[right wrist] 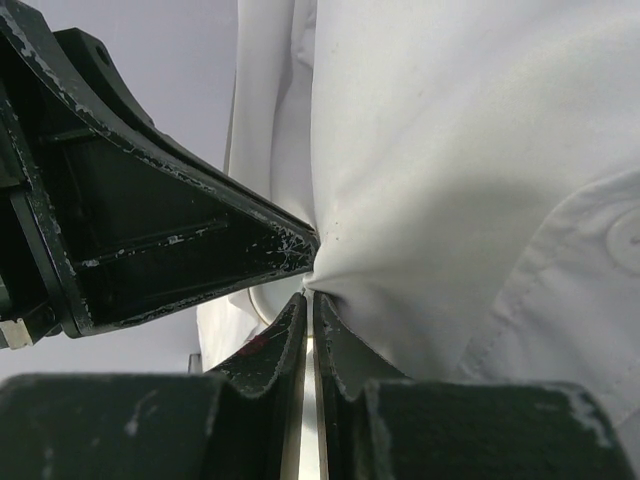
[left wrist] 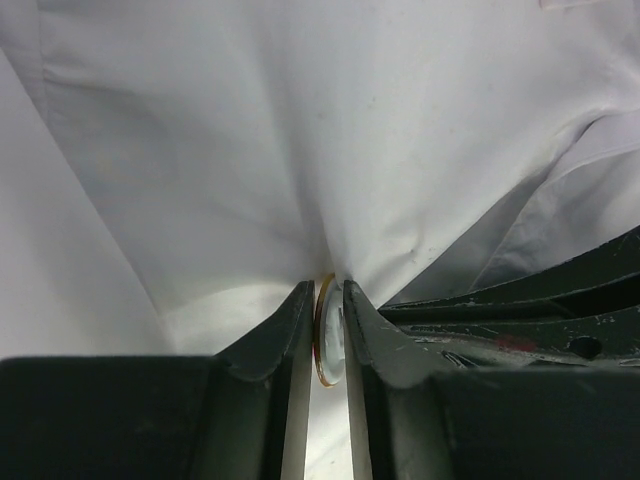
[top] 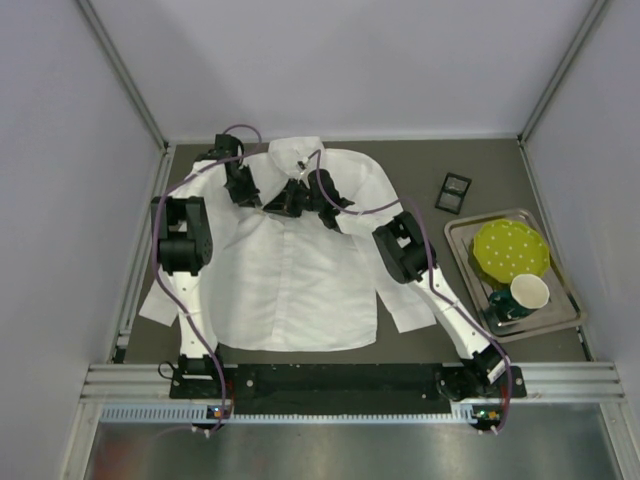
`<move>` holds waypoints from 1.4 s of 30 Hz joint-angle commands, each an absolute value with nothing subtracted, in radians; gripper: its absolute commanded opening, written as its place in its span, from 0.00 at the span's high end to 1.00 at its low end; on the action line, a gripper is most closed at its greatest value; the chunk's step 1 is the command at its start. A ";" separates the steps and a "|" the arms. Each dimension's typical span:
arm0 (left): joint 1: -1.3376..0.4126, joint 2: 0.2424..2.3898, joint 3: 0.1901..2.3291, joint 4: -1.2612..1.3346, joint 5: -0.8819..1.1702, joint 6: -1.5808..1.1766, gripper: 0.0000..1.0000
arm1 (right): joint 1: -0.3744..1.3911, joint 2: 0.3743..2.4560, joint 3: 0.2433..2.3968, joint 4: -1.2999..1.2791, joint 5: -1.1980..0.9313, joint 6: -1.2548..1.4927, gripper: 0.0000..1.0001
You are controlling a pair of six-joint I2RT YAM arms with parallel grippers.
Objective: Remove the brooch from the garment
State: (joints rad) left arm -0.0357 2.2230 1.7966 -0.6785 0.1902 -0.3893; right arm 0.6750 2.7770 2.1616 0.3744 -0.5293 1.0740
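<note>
The garment (top: 290,270), a white collared shirt, lies flat on the table with its collar at the far side. Both grippers meet just below the collar. My left gripper (left wrist: 328,300) is slightly open around the brooch (left wrist: 330,340), a small gold-rimmed disc seen edge-on between its fingertips, with fabric puckered at its top. My right gripper (right wrist: 312,300) is shut on a pinch of the garment (right wrist: 450,180) right beside the left one. A sliver of the brooch's rim (right wrist: 257,305) shows behind its finger. In the top view the left gripper (top: 257,204) and right gripper (top: 306,199) hide the brooch.
A small black square box (top: 453,191) lies right of the shirt. A metal tray (top: 462,240) at the right holds a yellow-green dotted plate (top: 510,250) and a green cup (top: 525,295). Grey walls enclose the table on three sides.
</note>
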 commanded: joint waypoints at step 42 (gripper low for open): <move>-0.023 1.970 1.408 -0.258 0.221 -0.486 1.00 | 0.650 2.809 2.189 0.391 -0.577 1.112 0.85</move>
